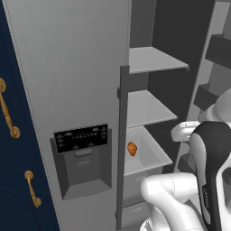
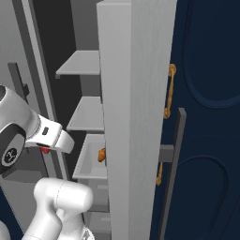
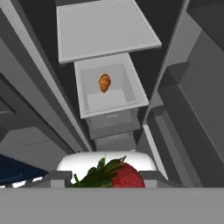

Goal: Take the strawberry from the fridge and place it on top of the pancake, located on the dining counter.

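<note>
The strawberry, red with green leaves, sits between my gripper's fingertips at the bottom of the hand view; the gripper is shut on it. In the right base view a bit of the red strawberry shows under my hand, held in the air in front of the fridge's open compartment. The fridge is light grey, with a black dispenser panel on its closed door and grey inner shelves. The pancake and the dining counter are out of view.
An orange-brown croissant lies in the fridge's pale drawer. The open door's bins stand to the right of my hand. A navy cabinet with gold handles flanks the fridge.
</note>
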Robot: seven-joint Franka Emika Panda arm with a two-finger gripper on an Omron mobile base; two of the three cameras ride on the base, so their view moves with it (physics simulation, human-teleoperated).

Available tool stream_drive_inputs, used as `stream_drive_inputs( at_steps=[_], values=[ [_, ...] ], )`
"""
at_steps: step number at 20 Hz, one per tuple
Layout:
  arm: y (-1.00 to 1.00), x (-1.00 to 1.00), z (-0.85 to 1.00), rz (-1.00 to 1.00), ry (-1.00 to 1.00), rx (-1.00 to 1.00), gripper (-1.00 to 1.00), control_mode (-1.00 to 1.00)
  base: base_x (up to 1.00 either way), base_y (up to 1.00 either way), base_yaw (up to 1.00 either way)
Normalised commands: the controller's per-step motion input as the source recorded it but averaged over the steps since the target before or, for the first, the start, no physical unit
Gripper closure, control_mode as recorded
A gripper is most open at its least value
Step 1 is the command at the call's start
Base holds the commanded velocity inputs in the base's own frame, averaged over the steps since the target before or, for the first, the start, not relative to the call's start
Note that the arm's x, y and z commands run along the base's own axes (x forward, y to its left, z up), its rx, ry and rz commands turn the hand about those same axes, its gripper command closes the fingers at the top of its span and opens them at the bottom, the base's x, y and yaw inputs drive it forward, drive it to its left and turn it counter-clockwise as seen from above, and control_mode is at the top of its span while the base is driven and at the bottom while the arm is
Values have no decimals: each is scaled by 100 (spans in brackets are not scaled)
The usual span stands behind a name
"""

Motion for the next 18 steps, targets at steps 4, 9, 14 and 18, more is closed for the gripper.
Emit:
stream_drive_inputs(
  at_steps=[4, 9, 14, 18],
  values=[
    [0, -46, -6, 0, 3, -3, 100, -100, 0, 0, 0],
    [0, -2, 0, 0, 0, 0, 100, -100, 0, 0, 0],
    [0, -20, 0, 0, -4, 0, 100, 100, -14, 0, 0],
    [0, 0, 0, 0, 0, 0, 100, 100, -96, 17, 0]
  ],
)
